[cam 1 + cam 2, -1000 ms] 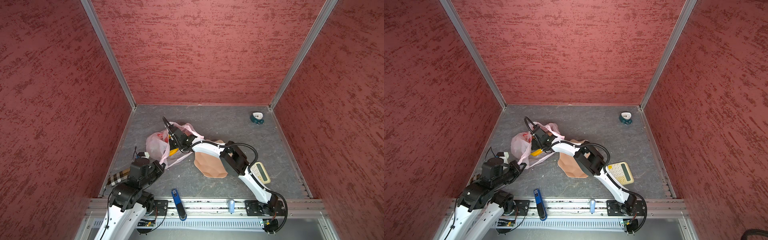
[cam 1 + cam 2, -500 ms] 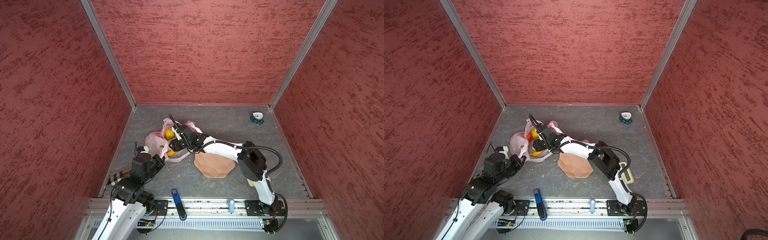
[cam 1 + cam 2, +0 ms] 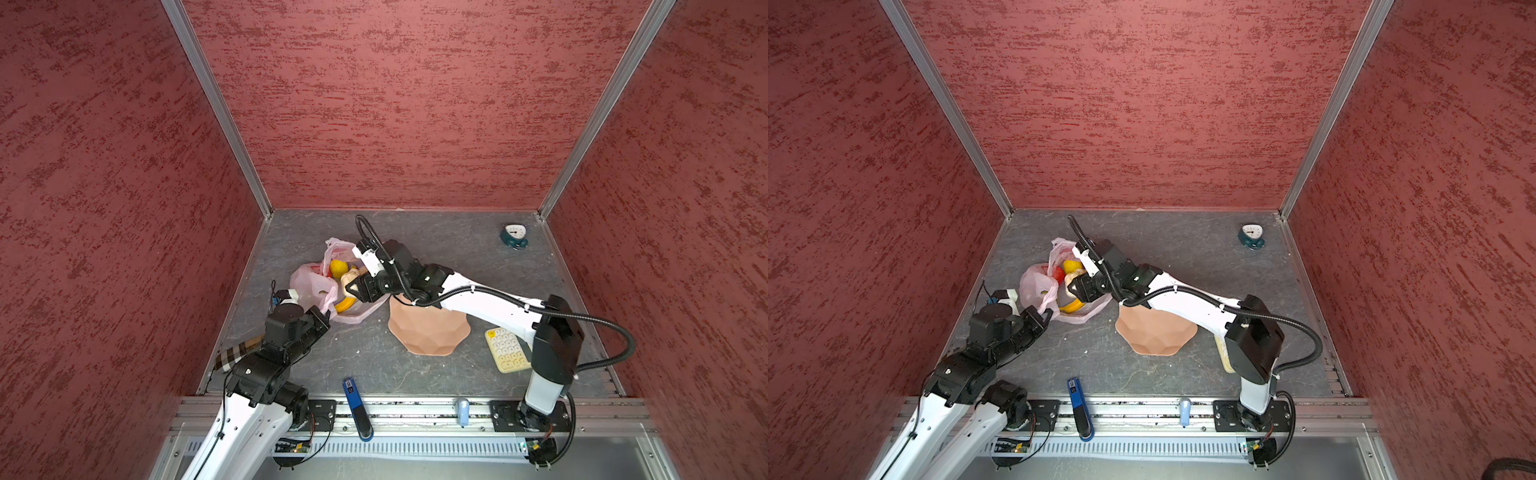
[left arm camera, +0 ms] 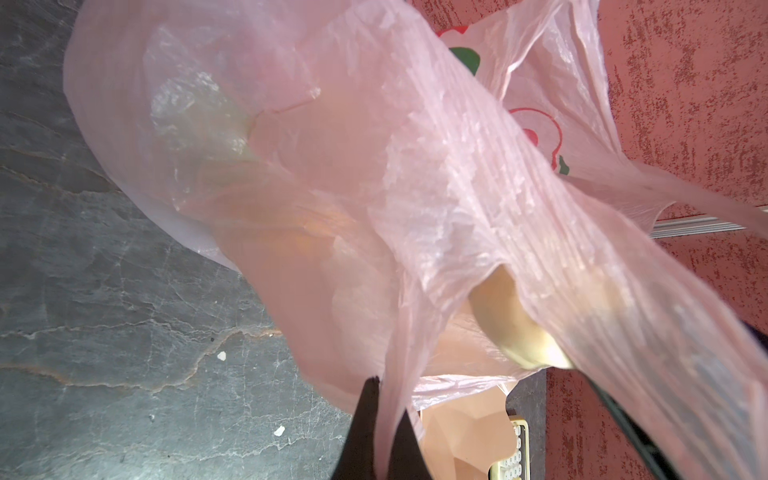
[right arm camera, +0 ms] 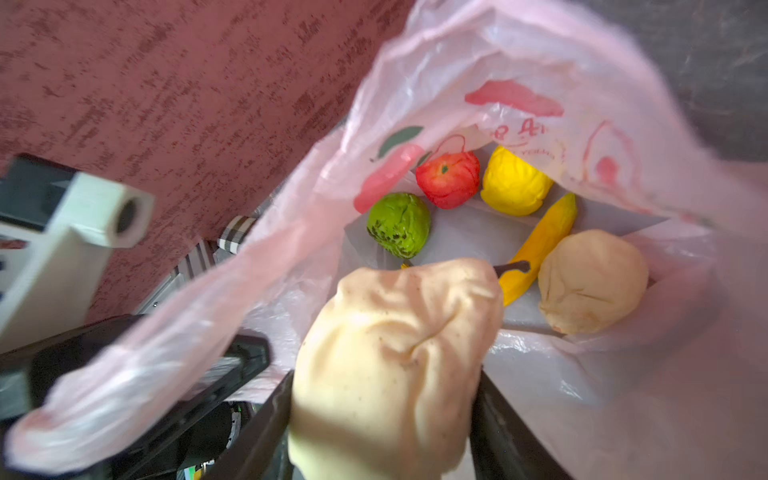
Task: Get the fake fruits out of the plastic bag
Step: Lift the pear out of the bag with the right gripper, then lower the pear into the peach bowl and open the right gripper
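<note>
The plastic bag (image 3: 309, 286) lies open at the left of the floor, pale pink with red prints. My left gripper (image 4: 388, 395) is shut on one of its handles and holds it up, as a top view (image 3: 1047, 311) also shows. My right gripper (image 5: 382, 395) is at the bag's mouth, shut on a beige lumpy fruit (image 5: 395, 340). Deeper in the bag (image 5: 540, 83) lie the green fruit (image 5: 399, 224), the red one (image 5: 449, 178), the small yellow one (image 5: 515, 183), the banana (image 5: 540, 245) and a second beige ball (image 5: 592, 282).
A peach scalloped bowl (image 3: 428, 332) sits right of the bag, under my right arm. A yellow calculator (image 3: 505, 349) lies further right and a small teal dial (image 3: 514, 237) at the back right. A blue tool (image 3: 355, 403) lies on the front rail, and a striped object (image 3: 232, 355) by the left wall.
My right arm's elbow has swung to the right and its gripper has drawn back to the bag's mouth with the beige fruit. The bag's mouth stands wider. The left gripper keeps the handle.
</note>
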